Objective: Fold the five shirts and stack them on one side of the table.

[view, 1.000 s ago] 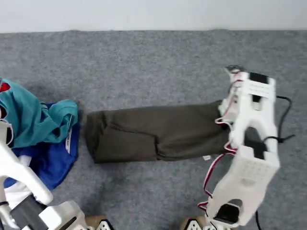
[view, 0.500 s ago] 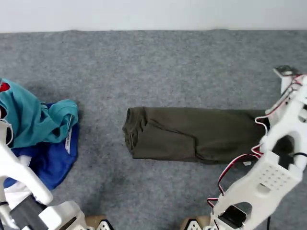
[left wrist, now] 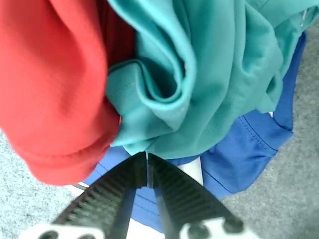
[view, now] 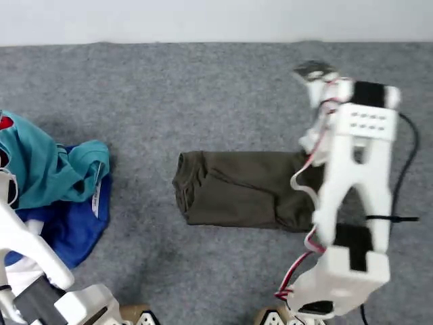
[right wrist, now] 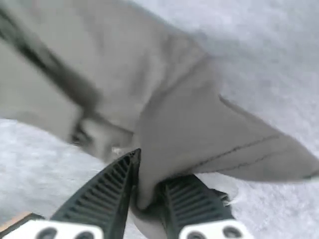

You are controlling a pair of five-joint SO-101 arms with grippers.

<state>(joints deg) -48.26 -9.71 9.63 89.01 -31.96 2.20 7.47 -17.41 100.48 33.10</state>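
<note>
Olive shirt [view: 237, 193] pinched in right pincer [right wrist: 147, 174]; left pincer [left wrist: 146, 159], closed, hovers over teal shirt [left wrist: 214, 74].

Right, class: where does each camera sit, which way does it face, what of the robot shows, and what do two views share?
High: fixed overhead, facing down at the table; left arm, right arm show.
Left wrist: on that arm, facing the teal shirt; shut left end effector shows.
Right wrist: on that arm, facing the olive shirt; right end effector pinches it.
Shared: olive shirt, in high and right wrist views.
</note>
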